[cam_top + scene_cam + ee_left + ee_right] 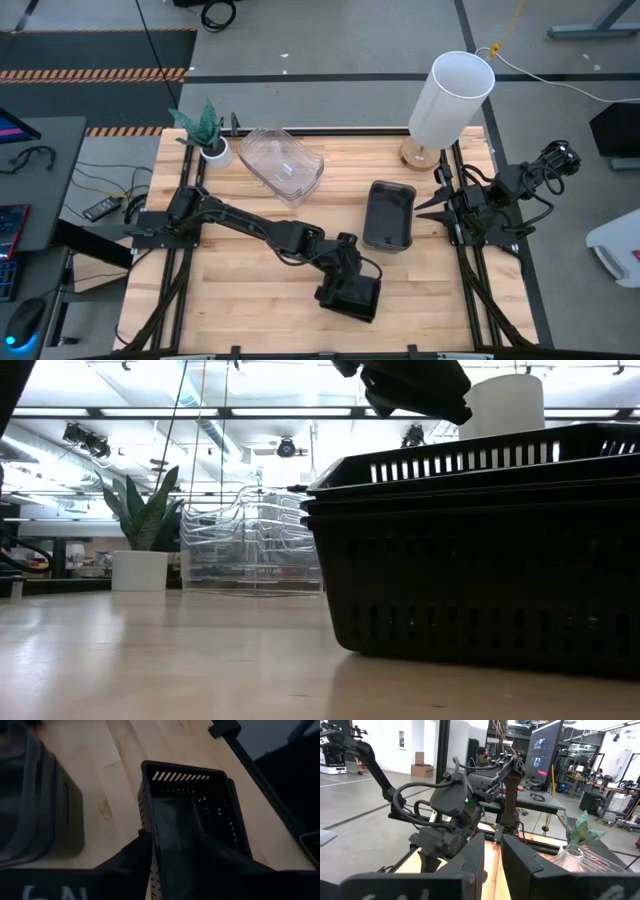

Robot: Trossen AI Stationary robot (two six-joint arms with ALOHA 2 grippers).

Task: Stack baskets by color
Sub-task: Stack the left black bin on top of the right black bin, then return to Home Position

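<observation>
Left gripper over black basket stack at desk front edge; you can't tell from frames whether jaws have let go of wall. Grey baskets sit mid-desk, clear baskets near plant pot. Right gripper parked at right edge, partly open, holding nothing. Watch: a lift before the wall is free could drag top black basket askew, or tip stack toward desk edge. Check nesting looks level.
</observation>
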